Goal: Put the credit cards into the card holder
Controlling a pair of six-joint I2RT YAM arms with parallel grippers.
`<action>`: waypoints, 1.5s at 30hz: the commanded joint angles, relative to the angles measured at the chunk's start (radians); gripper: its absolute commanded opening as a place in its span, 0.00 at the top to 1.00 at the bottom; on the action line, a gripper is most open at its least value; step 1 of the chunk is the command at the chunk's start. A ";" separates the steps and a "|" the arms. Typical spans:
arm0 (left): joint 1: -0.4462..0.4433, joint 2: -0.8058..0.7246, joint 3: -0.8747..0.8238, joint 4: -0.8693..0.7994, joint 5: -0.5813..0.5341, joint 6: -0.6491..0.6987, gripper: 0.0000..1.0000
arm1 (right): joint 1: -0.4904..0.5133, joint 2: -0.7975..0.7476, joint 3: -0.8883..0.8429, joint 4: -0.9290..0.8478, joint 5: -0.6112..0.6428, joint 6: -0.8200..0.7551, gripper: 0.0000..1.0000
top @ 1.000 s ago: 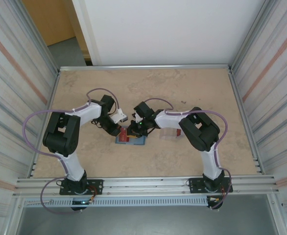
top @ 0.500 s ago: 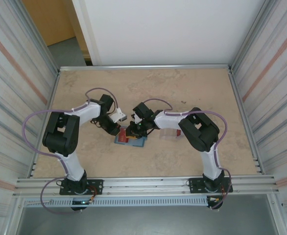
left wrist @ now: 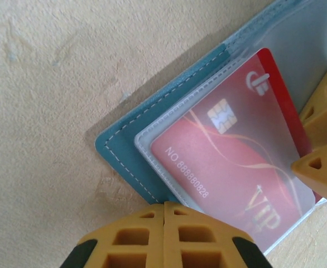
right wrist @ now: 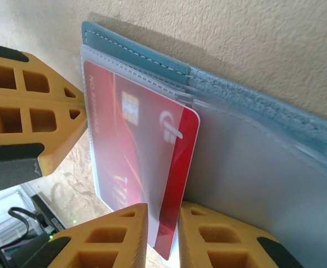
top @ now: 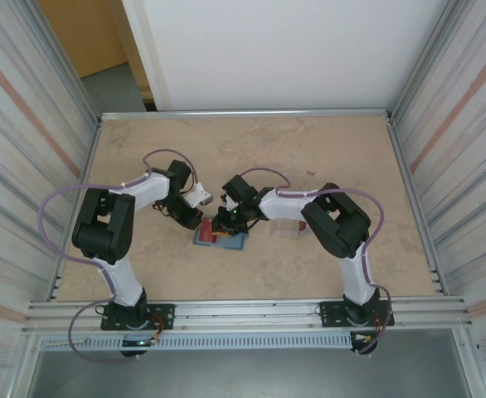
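On my left side, the left gripper (left wrist: 163,234) has its fingers pressed together with nothing between them. It sits at the outer stitched edge of the holder (left wrist: 124,151), which I judge pins that side down. The holder lies open and flat on the table, between the two arms.

The card (left wrist: 236,162) sits in the holder's left half, most of it already under the clear sleeve. One red strip along its long edge is still bare on the spine side. So the card's long axis lies across the way it has to travel, which is toward the outer edge and the left gripper.

On my right, the right gripper (right wrist: 163,218) is closed to a narrow gap on the card's near end, and the card's corner passes between its fingers. That arm has the card, so I judge the last sideways push is its job.
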 commanded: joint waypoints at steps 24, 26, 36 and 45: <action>-0.015 -0.039 -0.033 0.002 -0.010 -0.022 1.00 | 0.036 -0.177 0.010 -0.137 0.111 -0.010 0.70; -0.015 -0.039 -0.031 0.004 -0.010 -0.019 1.00 | 0.032 -0.211 -0.007 -0.170 0.129 -0.027 0.69; -0.015 -0.035 -0.016 -0.008 -0.012 -0.019 1.00 | 0.022 -0.262 -0.087 -0.287 0.224 -0.081 0.69; -0.015 -0.030 -0.009 -0.008 -0.012 -0.019 1.00 | 0.028 -0.201 -0.096 -0.237 0.192 -0.077 0.70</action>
